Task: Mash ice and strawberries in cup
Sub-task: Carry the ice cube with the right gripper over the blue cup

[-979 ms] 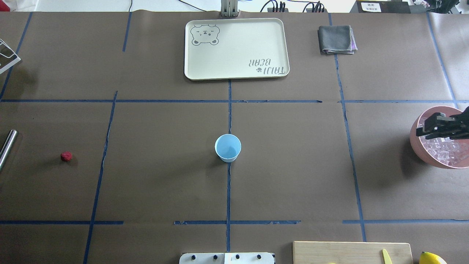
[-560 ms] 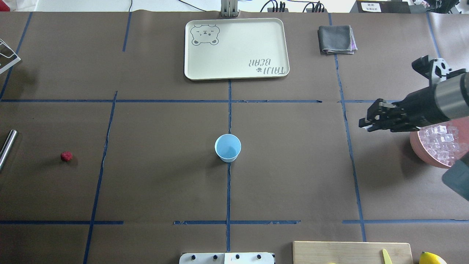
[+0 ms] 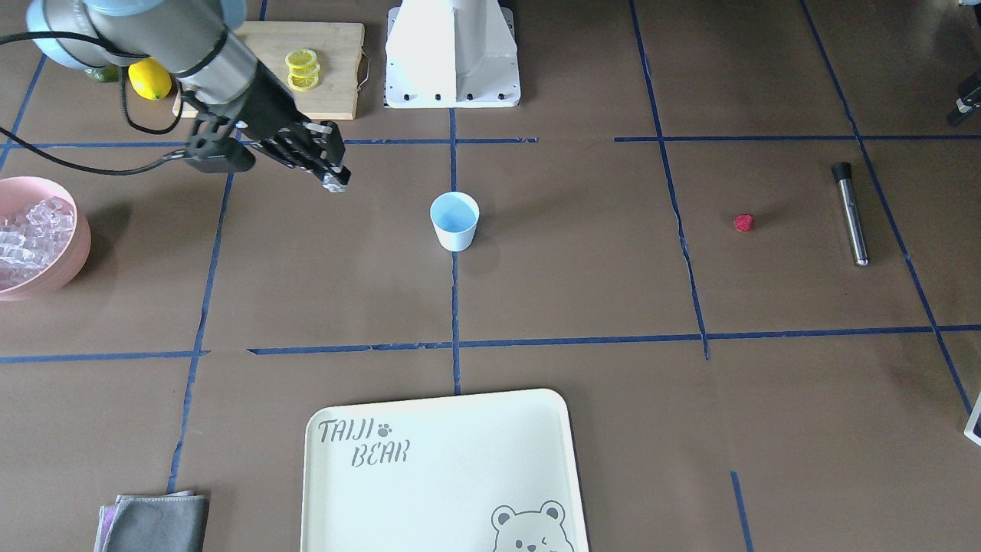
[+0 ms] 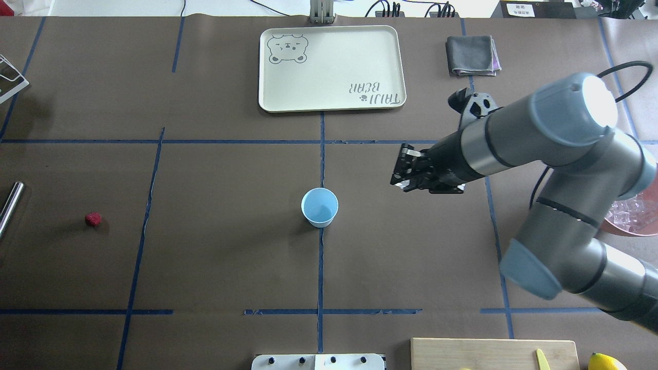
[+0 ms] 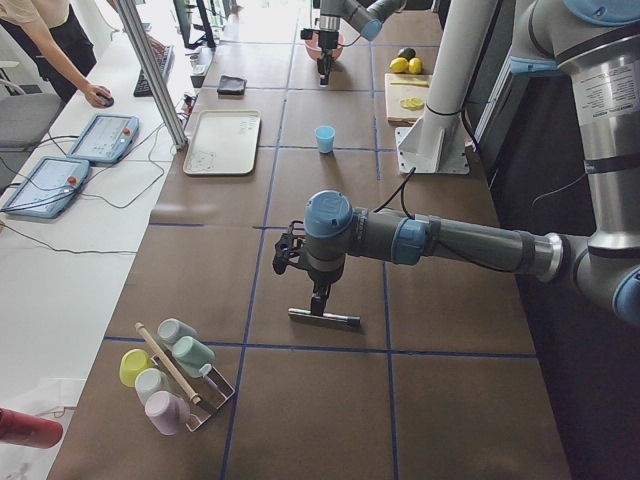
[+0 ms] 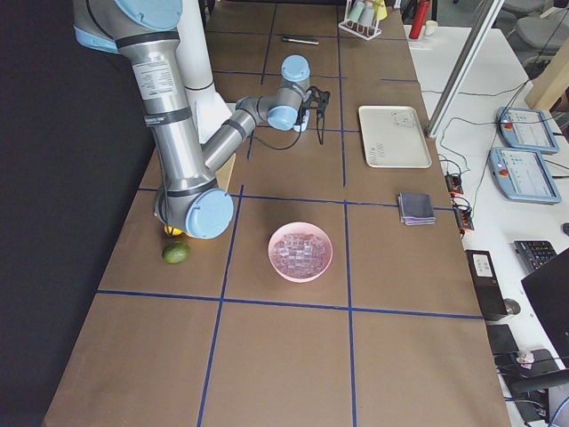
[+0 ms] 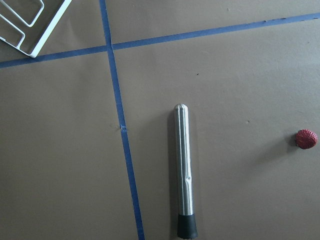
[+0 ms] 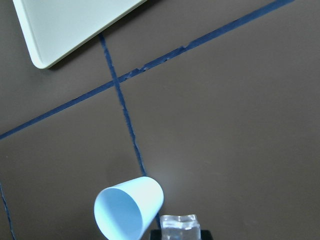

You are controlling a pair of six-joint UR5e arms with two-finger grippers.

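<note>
The light-blue cup stands upright at the table's middle; it also shows in the front view and the right wrist view. My right gripper hovers to the cup's right, shut on a clear ice cube. More ice fills the pink bowl. The red strawberry lies far left on the table, also in the left wrist view. My left gripper hangs over a steel muddler; I cannot tell whether it is open or shut.
A cream tray lies beyond the cup, a grey cloth to its right. A cutting board with lemon slices and a lemon sit near the robot base. A rack of cups stands at the left end.
My right arm has swung left from over the pink bowl to beside the cup. The cup and strawberry have not moved.
</note>
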